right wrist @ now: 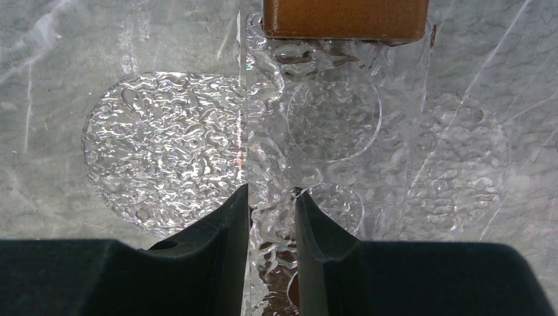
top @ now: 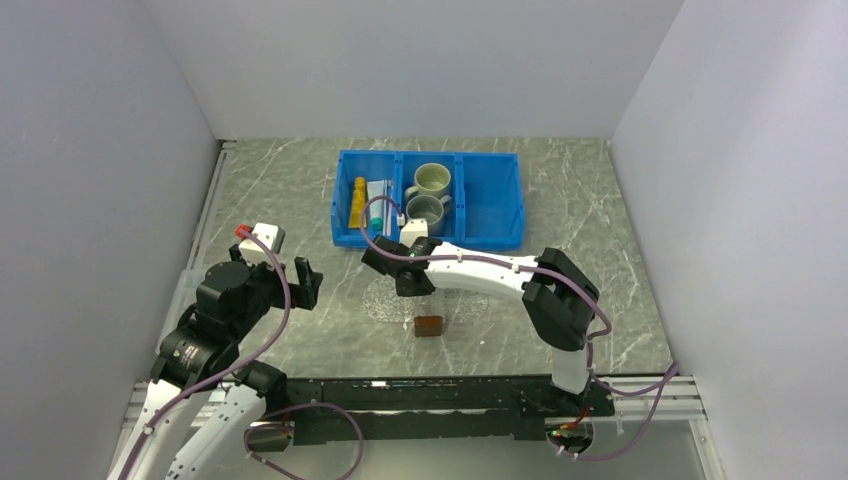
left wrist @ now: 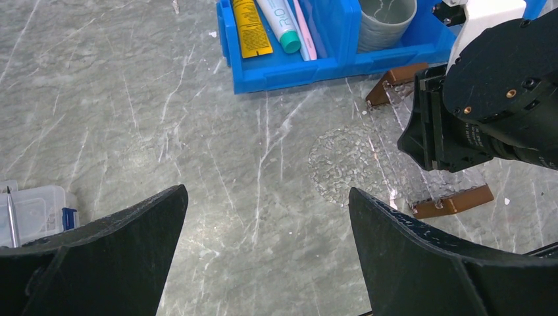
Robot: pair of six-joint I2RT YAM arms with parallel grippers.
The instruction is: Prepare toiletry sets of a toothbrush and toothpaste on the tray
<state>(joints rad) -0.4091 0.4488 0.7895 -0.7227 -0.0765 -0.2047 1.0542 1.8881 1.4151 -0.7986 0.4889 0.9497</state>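
I see the clear tray [left wrist: 358, 155] with brown end handles, just before the blue bin [left wrist: 283, 74]; the bin's left compartment holds yellow toothpaste [left wrist: 251, 26], white toothpaste [left wrist: 279, 21] and a pink toothbrush [left wrist: 304, 31].

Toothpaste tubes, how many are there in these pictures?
2. Both lie in the left compartment of the blue bin: the yellow tube at its left, the white tube with a teal cap beside it. Others may be hidden.

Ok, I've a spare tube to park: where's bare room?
Bare tabletop left of the blue bin and the tray, ahead of the left fingers; the bin's right compartment is empty. Crowded: tubes and mugs fill its other compartments, and the right fingers hold the tray.
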